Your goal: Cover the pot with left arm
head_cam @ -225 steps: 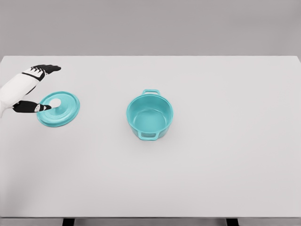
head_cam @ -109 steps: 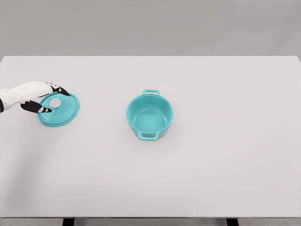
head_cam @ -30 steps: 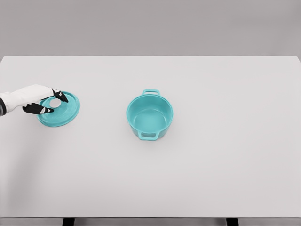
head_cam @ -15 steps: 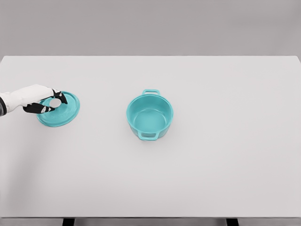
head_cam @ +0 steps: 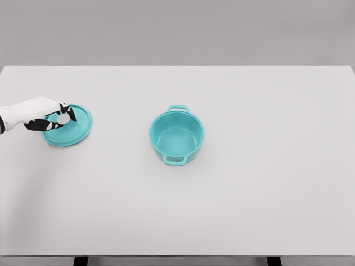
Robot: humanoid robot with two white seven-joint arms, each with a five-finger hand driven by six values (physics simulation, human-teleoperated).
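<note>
A teal pot [head_cam: 177,135] with two handles stands open near the table's middle, nothing inside it. Its round teal lid [head_cam: 71,128] with a white knob is at the far left of the table. My left hand [head_cam: 55,118] comes in from the left edge and has its black-tipped fingers closed around the knob. The lid looks slightly raised and shifted left; I cannot tell whether it has left the table. The right arm is out of view.
The white table [head_cam: 255,183] spans the whole width of the view, with its front edge near the bottom of the picture. A wide bare stretch of tabletop lies between the lid and the pot.
The fingers have closed on the lid's knob over the last seconds. In the last half second the lid shifted slightly left and up with the hand. The pot has not moved.
</note>
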